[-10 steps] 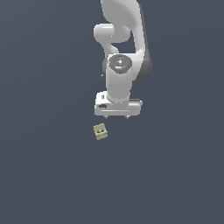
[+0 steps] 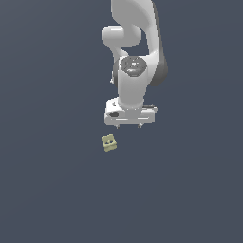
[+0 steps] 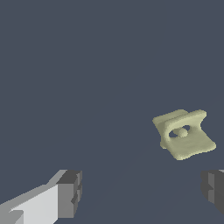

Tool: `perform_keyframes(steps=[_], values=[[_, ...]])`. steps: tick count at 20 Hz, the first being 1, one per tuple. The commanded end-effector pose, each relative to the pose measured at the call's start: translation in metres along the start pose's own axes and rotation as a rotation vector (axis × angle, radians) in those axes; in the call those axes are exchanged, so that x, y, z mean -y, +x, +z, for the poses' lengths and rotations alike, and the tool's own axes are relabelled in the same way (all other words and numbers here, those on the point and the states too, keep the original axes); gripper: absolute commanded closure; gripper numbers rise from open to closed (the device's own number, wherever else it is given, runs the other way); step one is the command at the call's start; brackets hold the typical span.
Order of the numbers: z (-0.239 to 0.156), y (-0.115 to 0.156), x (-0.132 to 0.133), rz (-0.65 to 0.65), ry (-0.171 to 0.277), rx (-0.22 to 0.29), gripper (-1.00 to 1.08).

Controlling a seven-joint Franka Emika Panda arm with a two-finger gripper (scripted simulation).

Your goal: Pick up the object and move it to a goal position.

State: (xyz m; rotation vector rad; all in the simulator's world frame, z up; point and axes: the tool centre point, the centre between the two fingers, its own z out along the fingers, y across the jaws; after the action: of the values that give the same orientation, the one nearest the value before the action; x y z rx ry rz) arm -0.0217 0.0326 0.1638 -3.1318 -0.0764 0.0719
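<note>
The object (image 2: pixel 109 142) is a small pale yellow-green blocky chunk with darker spots, lying on the dark grey floor. It sits below the gripper and toward the exterior view's left of it. My white gripper (image 2: pixel 129 126) hangs above the floor, apart from the object, with only short finger stubs showing under the hand. In the wrist view the object (image 3: pixel 183 134) shows a notched, hollowed face, and my gripper (image 3: pixel 142 194) is open, its dark fingertips (image 3: pixel 72 192) spread wide with nothing between them.
The white arm (image 2: pixel 135 57) rises behind the gripper toward the exterior view's top. A plain dark grey floor (image 2: pixel 57 190) surrounds everything.
The gripper has shifted slightly toward the exterior view's right and a little toward its top. The object has not moved.
</note>
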Motion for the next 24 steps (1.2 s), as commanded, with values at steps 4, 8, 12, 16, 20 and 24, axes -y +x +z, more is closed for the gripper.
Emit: perform_keyframes(steps=[4,8,12,16,20,24], values=[[-0.006,0.001,0.007,-0.019,0.003,-0.006,-0.92],[-0.004,0.001,0.005,-0.021,0.003,-0.006,-0.92],[0.001,0.002,-0.001,-0.039,0.002,-0.008,-0.92],[0.008,0.004,-0.012,-0.070,0.001,-0.013,-0.92],[0.020,0.007,-0.028,-0.116,-0.002,-0.019,-0.92],[0.035,0.009,-0.049,-0.176,-0.005,-0.027,-0.92]])
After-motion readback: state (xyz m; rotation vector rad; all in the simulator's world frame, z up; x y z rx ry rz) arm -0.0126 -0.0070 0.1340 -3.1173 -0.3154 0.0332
